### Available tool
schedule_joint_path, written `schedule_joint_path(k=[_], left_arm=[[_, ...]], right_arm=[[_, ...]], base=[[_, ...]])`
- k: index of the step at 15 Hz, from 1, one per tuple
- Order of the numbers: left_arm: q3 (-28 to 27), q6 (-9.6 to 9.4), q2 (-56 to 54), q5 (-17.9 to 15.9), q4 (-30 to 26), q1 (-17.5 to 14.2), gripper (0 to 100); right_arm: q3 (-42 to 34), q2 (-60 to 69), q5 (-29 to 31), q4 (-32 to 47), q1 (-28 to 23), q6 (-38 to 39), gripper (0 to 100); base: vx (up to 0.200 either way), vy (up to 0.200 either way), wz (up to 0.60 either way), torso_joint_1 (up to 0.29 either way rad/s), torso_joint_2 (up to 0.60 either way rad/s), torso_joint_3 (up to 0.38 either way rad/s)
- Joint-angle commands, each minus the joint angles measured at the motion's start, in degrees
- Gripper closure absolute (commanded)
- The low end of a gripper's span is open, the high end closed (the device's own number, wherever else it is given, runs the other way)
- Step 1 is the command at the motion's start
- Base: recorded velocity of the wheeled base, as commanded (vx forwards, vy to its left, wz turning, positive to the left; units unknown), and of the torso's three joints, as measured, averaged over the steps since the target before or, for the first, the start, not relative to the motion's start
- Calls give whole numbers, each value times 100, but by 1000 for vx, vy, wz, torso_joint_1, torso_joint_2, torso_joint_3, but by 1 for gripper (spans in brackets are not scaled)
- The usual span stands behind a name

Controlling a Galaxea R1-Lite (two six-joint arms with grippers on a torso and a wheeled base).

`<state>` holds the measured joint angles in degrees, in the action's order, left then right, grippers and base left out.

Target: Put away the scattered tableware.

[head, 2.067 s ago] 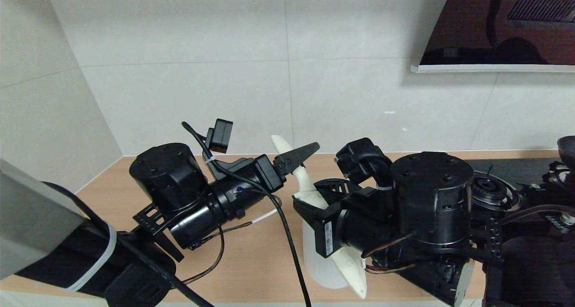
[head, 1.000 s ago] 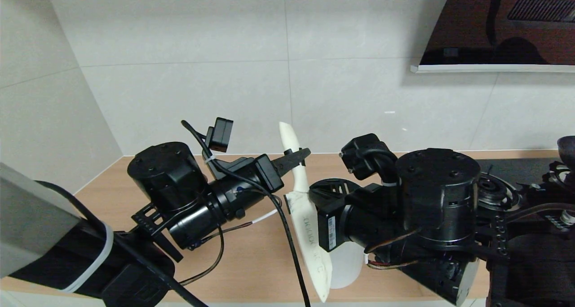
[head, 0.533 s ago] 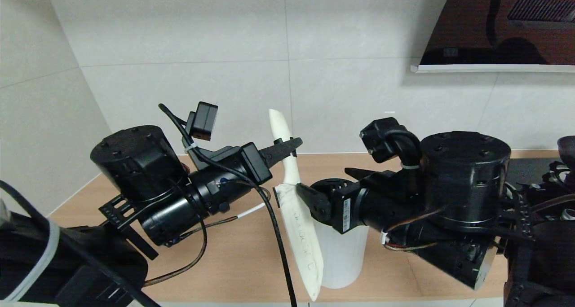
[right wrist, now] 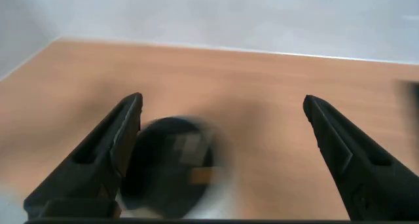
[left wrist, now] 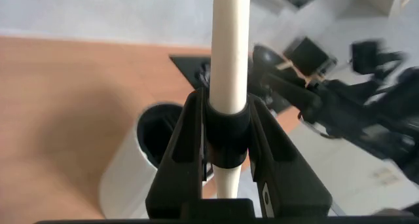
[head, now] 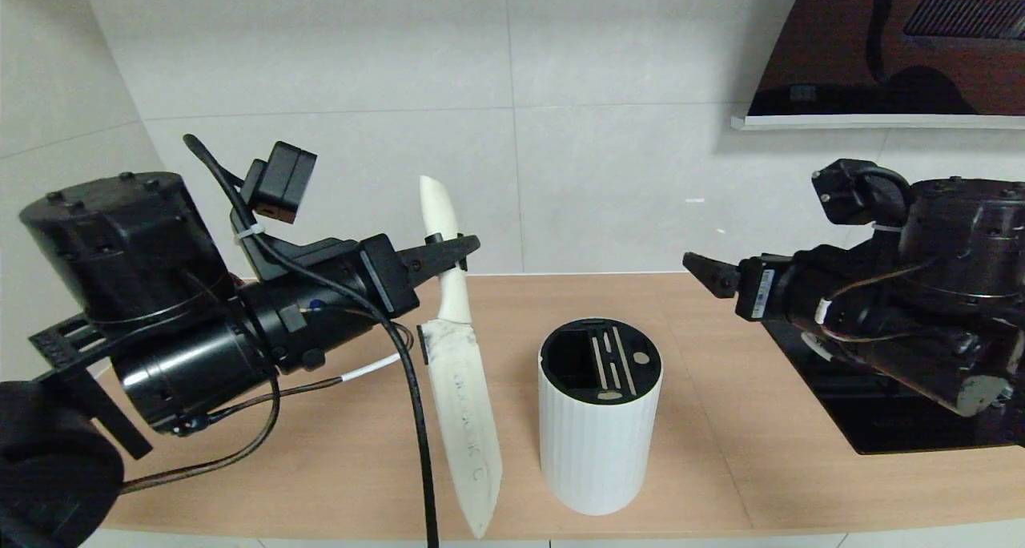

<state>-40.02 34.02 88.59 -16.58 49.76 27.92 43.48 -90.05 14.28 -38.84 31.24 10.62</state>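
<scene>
Head view: wooden table (head: 721, 452) with a white slotted holder (head: 599, 428) standing below and between the two tools.
A white knife (head: 464, 404) is pinched by its handle in the left tool (head: 448, 255), its blade hanging point-down under it, just beside the holder without touching. The right tool (right wrist: 221, 99) is spread wide and holds nothing.

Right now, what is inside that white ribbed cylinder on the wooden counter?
The white ribbed cylinder holds a black insert with one wide opening and narrow slots. Nothing sticks out of them. Their depths are dark, so anything lying low is hidden.
</scene>
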Motion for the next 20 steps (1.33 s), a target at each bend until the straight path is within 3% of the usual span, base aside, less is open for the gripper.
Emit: schedule_joint_path(k=[1,3,5,6,9,10,11,13,15,17,18,19,20], left_arm=[[-137,8,-448,-21,-353,-6,100],[-173,-1,-527,-30,-555,82,100],[-278,-177,-527,102,-670,109,100],[-471,-238,-501,392,-845,118,100],[-1632,-256,-298,2036,-2269,654,100],[-1746,-309,-290,2185,-2454,829,100],[-1860,-476,-254,2212,-2480,891,100],[-2080,-1012,-79,2660,-2463,1084,100],[-2607,-1794,431,3609,-2216,1260,100],[-2721,-2058,791,4022,-1258,1462,100],[-2704,-2321,1152,4216,-503,1541,100],[-2695,-2822,1503,4717,368,1559,100],[-2686,-3341,1802,4980,1062,1568,100]], right_arm=[[-270,541,-21,439,-277,2,0],[-305,787,-39,975,-277,2,0],[-314,823,-30,1080,-294,2,0],[-332,796,-21,1080,-294,2,0],[-349,594,-21,1054,-294,-7,0],[-358,568,-12,1054,-294,-7,0],[-367,585,-4,1054,-294,-7,0],[-376,656,23,1054,-294,-7,0],[-376,691,31,1063,-286,-16,0],[-367,700,31,1063,-286,-16,0],[-376,691,31,1071,-294,-25,0],[-376,673,23,1071,-286,-25,0],[-385,647,23,1071,-268,-25,0]], base=[[0,0,0,0,0,0],[0,0,0,0,0,0],[0,0,0,0,0,0],[0,0,0,0,0,0],[0,0,0,0,0,0],[0,0,0,0,0,0],[0,0,0,0,0,0],[0,0,0,0,0,0],[0,0,0,0,0,0],[0,0,0,0,0,0],[0,0,0,0,0,0],[0,0,0,0,0,0],[0,0,0,0,0,0]])
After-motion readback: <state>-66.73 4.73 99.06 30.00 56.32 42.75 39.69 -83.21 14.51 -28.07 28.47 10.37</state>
